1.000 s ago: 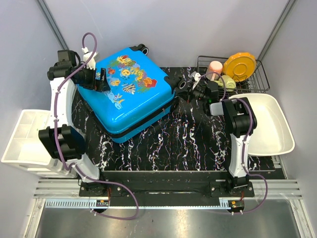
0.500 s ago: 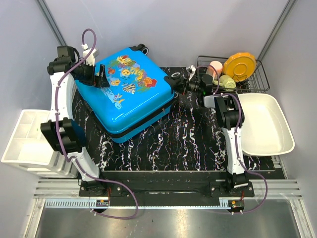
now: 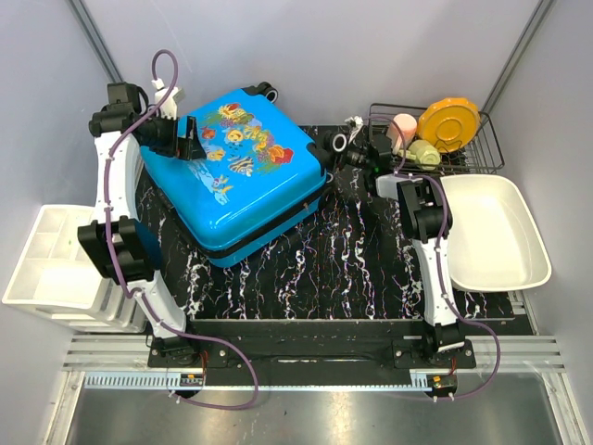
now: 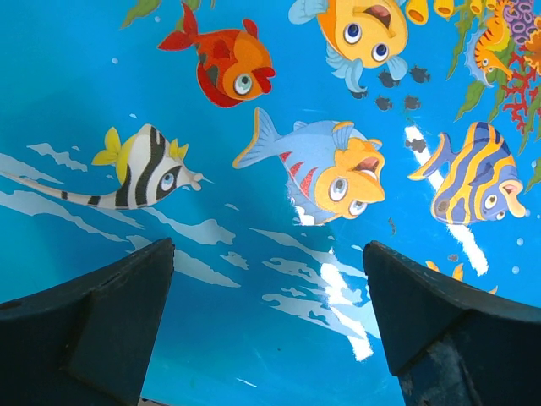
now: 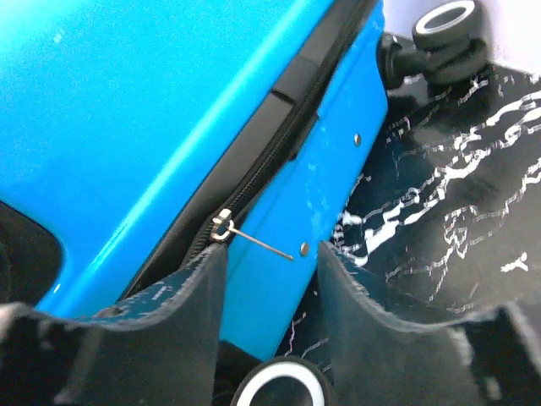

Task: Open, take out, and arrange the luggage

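- Zipped shut and lying flat, the large bright blue glossy hard-shell suitcase [image 3: 236,176], printed with cartoon fish, sits at an angle on the left rear of the black, white-veined table top [image 3: 361,260].
- On its right-hand edge, your right wrist view shows the thin metal pull tab [image 5: 258,244] sticking out from the black zip seam.
- Your right gripper [image 5: 270,254] is spread. Its two dark fingers flank the pull tab without pinching it, and the tab sits nearer the finger on the left of that view.
- Your left gripper [image 4: 266,254] is spread too, poised over the printed lid near the far left corner and holding nothing. Whether it touches the shell cannot be told.
- The pull tab is slim. If you close off-centre, it will likely slip from the pads or bend sideways.
- Nothing appears to brace the case, and the shell looks slick. A firm tug on the zip could spin or drag the suitcase rather than run the slider.
- A black wheel [image 5: 448,21] lies near the right gripper's likely path and could snag a finger.
- The black wire rack [image 3: 482,158] stands just behind your right arm, so a wide swing risks a knock.
- A white oval tub [image 3: 505,236] sits at the right, and a white compartmented bin [image 3: 51,264] at the left.
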`<state>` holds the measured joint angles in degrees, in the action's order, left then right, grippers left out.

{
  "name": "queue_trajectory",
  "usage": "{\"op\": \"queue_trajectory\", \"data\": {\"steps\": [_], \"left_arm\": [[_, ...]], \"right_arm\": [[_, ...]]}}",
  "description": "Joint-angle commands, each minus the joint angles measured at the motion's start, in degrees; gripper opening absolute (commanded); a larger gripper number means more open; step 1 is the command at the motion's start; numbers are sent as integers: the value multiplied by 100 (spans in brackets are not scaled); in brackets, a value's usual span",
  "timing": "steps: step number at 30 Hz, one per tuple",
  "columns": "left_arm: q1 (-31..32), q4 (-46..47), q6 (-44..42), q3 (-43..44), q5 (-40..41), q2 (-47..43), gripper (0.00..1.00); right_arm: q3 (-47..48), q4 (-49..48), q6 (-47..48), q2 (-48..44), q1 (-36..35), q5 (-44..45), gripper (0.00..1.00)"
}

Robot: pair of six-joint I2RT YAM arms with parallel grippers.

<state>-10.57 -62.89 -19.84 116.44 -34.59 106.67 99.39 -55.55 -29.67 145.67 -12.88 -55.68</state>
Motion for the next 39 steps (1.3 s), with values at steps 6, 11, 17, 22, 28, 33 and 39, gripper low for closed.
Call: {"op": "queue_trajectory", "data": {"steps": [6, 11, 17, 22, 28, 33, 39], "left_arm": [[-270, 629, 612, -456, -619, -726, 99], [-516, 1006, 1216, -691, -443, -1086, 99], [-1114, 1587, 2220, -1194, -848, -1237, 99], [-1123, 1587, 2168, -1405, -507, -1263, 99], [-1132, 1788, 2387, -1879, -277, -1394, 99], [-1132, 1824, 2519, -2064, -109, -1325, 99], [-1018, 1895, 2827, -1959, -628, -745, 99]], "right_arm": [[-298, 3384, 882, -1784, -30, 872, 71], [-114, 4648, 1324, -2060, 5, 1779, 77], [-183, 5167, 1682, -2709, 119, 1788, 93], [-114, 5520, 2035, -3167, 278, 1894, 93], [790, 5800, 2027, -2702, 295, 2632, 93], [1705, 6230, 1710, -2096, 208, 2238, 90], [830, 6538, 2105, -2506, -21, 1491, 84]]}}
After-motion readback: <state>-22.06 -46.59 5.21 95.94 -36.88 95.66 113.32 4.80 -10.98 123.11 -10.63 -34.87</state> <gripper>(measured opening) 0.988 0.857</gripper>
